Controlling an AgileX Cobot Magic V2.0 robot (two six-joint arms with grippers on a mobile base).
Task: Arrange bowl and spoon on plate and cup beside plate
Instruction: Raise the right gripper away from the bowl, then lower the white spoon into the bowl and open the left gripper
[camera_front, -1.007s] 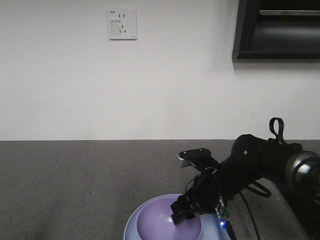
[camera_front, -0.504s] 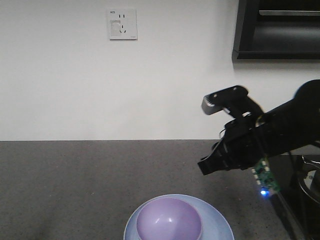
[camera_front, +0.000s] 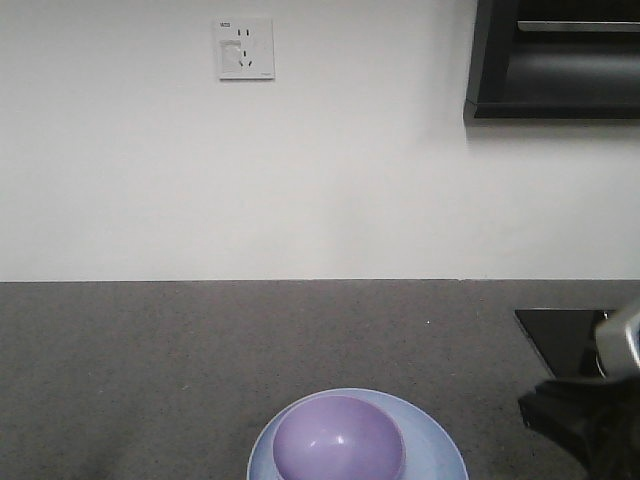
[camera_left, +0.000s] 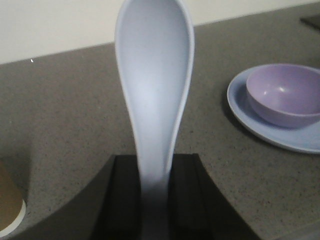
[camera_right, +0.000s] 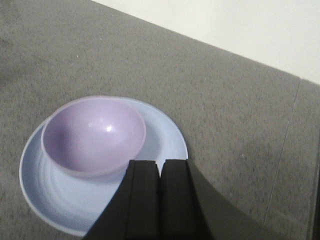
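The lavender bowl (camera_front: 339, 438) sits on the light blue plate (camera_front: 437, 455) at the bottom of the front view; the bowl (camera_right: 93, 135) and the plate (camera_right: 165, 140) show again in the right wrist view, and the bowl (camera_left: 284, 94) and the plate (camera_left: 240, 102) in the left wrist view. My left gripper (camera_left: 155, 162) is shut on the handle of the pale spoon (camera_left: 155, 80), whose scoop points up and away, left of the plate. My right gripper (camera_right: 160, 165) is shut with nothing in it, held high to the right of the plate. The brown cup (camera_left: 9, 207) shows at the left wrist view's lower left edge.
A dark grey speckled counter (camera_front: 150, 350) meets a white wall with a socket (camera_front: 244, 48). A black shelf (camera_front: 555, 60) hangs at the upper right. A dark glossy panel (camera_front: 560, 340) lies at the counter's right edge.
My right arm rose off the bowl and drew back to the right, almost out of the front view. The bowl stays on the plate.
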